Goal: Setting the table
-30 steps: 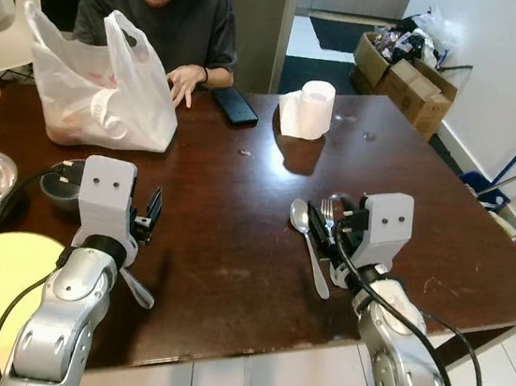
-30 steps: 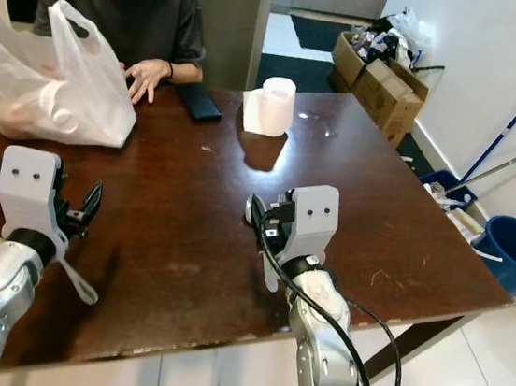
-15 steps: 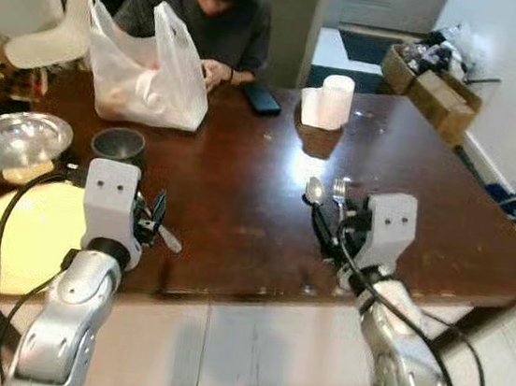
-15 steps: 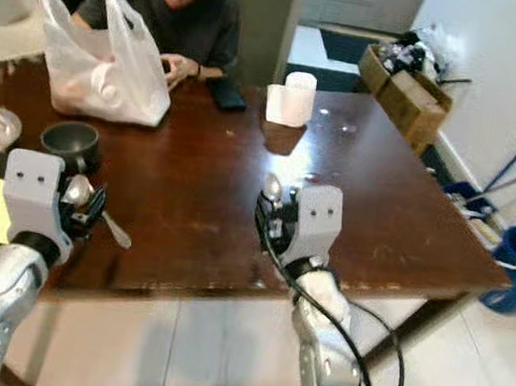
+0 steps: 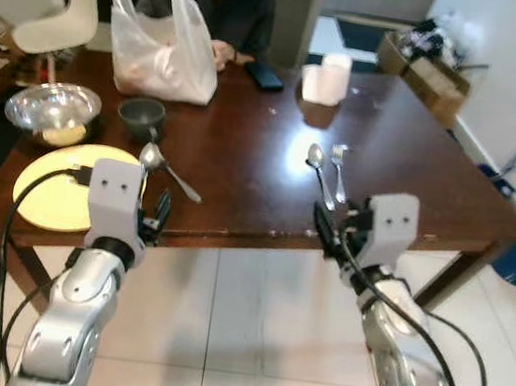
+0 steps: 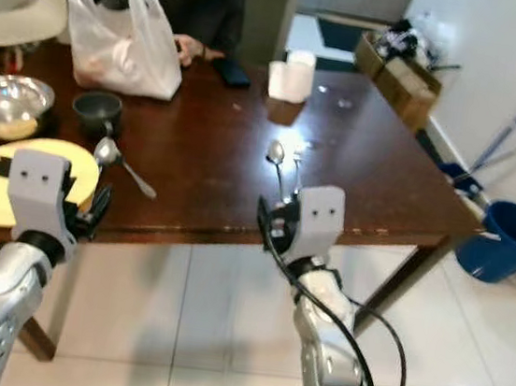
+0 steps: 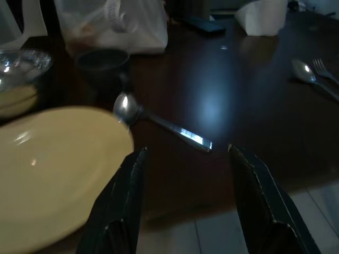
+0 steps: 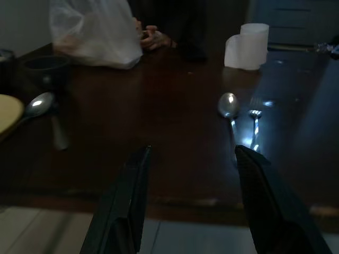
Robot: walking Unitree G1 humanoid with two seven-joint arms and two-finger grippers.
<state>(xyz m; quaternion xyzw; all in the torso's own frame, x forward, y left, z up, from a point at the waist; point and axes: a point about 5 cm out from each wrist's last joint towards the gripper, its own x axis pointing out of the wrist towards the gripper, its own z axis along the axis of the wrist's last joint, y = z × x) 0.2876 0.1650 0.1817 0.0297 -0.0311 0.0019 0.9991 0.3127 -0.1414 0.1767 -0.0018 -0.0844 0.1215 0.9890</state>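
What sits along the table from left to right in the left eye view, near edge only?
Yellow plate → spoon beside it → second spoon → fork.

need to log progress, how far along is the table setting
Laid out: a yellow plate with a spoon beside it, and a second spoon and fork side by side. Both grippers, left and right, are open and hold nothing. The spoon-and-fork place has no plate.
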